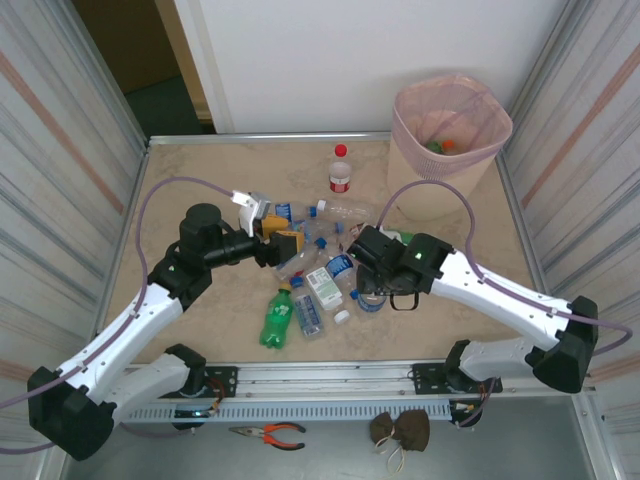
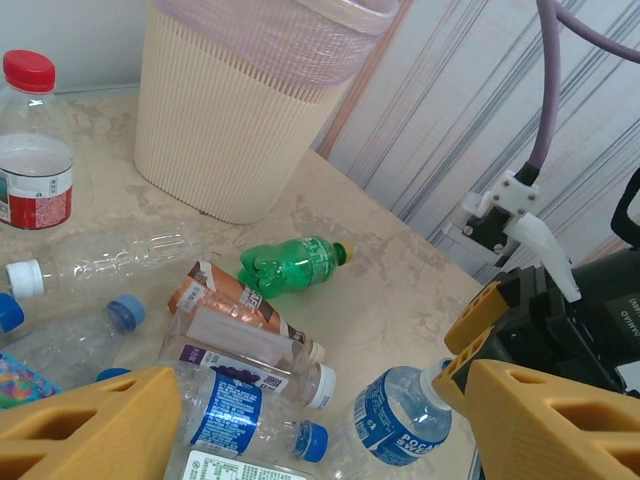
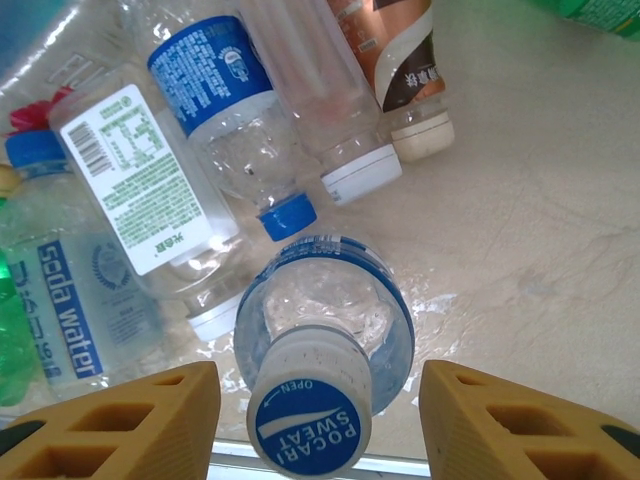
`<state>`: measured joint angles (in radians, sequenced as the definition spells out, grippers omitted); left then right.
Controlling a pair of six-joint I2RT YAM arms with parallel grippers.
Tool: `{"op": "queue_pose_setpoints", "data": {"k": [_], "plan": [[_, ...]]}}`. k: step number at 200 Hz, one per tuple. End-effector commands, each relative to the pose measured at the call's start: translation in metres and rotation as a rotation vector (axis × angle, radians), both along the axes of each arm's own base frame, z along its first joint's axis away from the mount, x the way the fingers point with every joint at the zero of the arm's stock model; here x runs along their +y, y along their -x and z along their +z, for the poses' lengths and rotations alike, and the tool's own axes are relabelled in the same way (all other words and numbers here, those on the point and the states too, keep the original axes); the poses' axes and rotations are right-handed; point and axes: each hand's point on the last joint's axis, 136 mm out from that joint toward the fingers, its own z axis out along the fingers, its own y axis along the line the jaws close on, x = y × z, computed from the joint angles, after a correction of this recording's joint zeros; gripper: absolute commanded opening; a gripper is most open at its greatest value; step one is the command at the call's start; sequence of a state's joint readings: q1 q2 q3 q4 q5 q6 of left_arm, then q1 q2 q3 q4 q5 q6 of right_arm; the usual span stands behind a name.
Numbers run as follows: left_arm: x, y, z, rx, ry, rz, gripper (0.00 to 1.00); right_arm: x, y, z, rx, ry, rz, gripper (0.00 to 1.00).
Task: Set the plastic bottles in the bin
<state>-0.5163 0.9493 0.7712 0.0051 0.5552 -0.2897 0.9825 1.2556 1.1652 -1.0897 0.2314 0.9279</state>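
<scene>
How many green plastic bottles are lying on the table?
2. One green plastic bottle lies at the near edge of the pile; the other lies beyond it, near the tall beige plastic wastebasket. More may be hidden in the pile.

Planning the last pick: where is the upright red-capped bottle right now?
In the top view, the red-capped bottle stands upright at the far side of the table, left of the bin.

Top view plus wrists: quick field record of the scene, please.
right tool: open, jaws either side of Pocari Sweat bottle, cap toward camera
left tool: open, empty, above loose bottles
bin: far right corner, pink liner, green and orange items inside
red-capped bottle: upright, left of bin
green bottle: lying near front edge
</scene>
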Motion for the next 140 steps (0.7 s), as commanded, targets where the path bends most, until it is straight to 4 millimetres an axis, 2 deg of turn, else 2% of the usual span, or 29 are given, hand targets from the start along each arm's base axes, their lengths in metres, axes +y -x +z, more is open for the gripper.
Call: {"op": "queue_pose_setpoints", "data": {"k": [1,46,140], "plan": [[0.004,0.0,0.007,-0.035,0.018,0.017,0.76,0.002,0.001,0.002,0.009,0.023,0.029,0.52],[0.005,-0.001,0.002,-0.022,0.013,0.031,0.76,0.001,0.002,-0.005,0.023,0.048,0.033,0.46],[0.007,-0.003,-0.001,-0.017,0.007,0.041,0.76,0.002,0.004,-0.013,0.043,0.059,0.05,0.42]]}}
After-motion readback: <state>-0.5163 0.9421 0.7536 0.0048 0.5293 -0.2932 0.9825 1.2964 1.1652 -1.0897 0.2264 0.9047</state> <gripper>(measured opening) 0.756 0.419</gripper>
